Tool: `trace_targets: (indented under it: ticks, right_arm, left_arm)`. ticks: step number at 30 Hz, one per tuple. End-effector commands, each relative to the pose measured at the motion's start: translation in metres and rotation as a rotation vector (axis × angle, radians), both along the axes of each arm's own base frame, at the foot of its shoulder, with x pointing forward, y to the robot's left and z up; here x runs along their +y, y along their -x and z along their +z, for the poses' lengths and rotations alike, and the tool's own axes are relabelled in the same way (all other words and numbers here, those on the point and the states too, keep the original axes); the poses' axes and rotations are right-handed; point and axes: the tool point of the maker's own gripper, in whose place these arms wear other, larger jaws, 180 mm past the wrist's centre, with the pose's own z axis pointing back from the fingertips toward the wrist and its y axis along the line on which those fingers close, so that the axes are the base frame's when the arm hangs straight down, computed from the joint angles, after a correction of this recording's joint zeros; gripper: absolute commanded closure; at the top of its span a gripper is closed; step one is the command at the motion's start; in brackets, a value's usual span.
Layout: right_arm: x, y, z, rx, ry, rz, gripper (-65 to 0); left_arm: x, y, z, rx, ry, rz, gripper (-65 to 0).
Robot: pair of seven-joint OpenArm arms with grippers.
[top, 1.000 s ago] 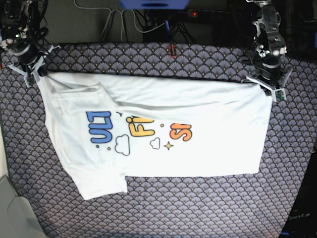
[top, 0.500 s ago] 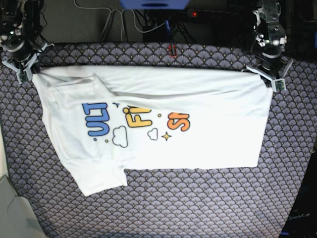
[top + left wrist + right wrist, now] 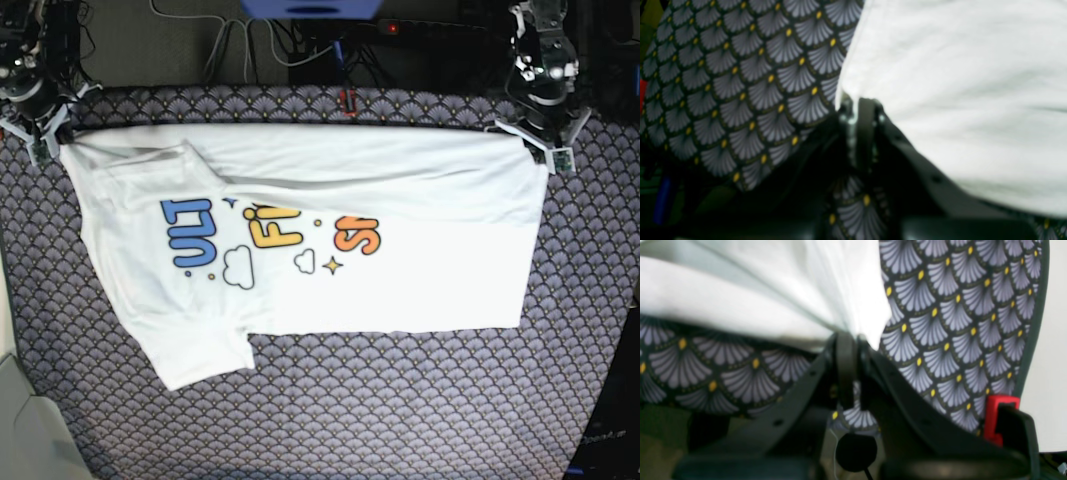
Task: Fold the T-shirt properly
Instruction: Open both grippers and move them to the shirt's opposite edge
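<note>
A: Where's the T-shirt (image 3: 400, 260) rn?

B: Flat on the patterned cloth (image 3: 400, 400), print up, one side folded over. I've got both far corners pinched. Left gripper (image 3: 548, 152) clenched on the hem corner, right gripper (image 3: 42, 140) clenched on the shoulder-end corner, fabric bunched btwn the jaws in both wrist views.

A: Step?

B: Lengthwise fold, I'd say. Next move, imo: open both grippers, let go of the corners, leave the folded edge lying at the far side so it doesn't skew.
</note>
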Motion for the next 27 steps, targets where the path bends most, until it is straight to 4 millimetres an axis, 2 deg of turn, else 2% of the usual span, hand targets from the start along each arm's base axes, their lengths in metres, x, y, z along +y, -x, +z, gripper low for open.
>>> trace_targets:
  ticks: [1,8,11,15,17,22,27]
  right_arm:
    - [-0.009,0.003,0.007,-0.002,0.035,0.004,0.0]
    - [-0.005,0.003,0.008,-0.024,0.021,0.010,0.0]
    - [-0.005,0.004,0.007,-0.022,0.019,0.008,-0.9]
    - [-0.005,0.004,0.007,-0.022,0.019,0.008,-9.4]
    - [-0.006,0.004,0.008,-0.023,0.021,0.010,-15.6]
    - [-0.003,0.008,0.012,-0.027,0.008,0.014,-28.3]
    - [-0.019,0.008,0.035,-0.093,0.004,-0.045,-30.3]
  left_arm:
    - [0.007,0.002,0.006,-0.009,-0.027,0.005,-0.4]
    - [0.008,0.001,0.007,-0.012,-0.029,0.006,-0.6]
    - [0.008,0.001,0.007,-0.012,-0.029,0.006,-5.6]
    - [0.008,0.003,0.006,-0.008,-0.029,0.006,-20.9]
    - [0.008,0.004,0.006,-0.006,-0.028,0.004,-26.1]
    - [0.007,-0.004,0.021,-0.046,-0.040,-0.005,-28.2]
    - [0.001,-0.016,0.052,-0.126,-0.063,-0.031,-28.3]
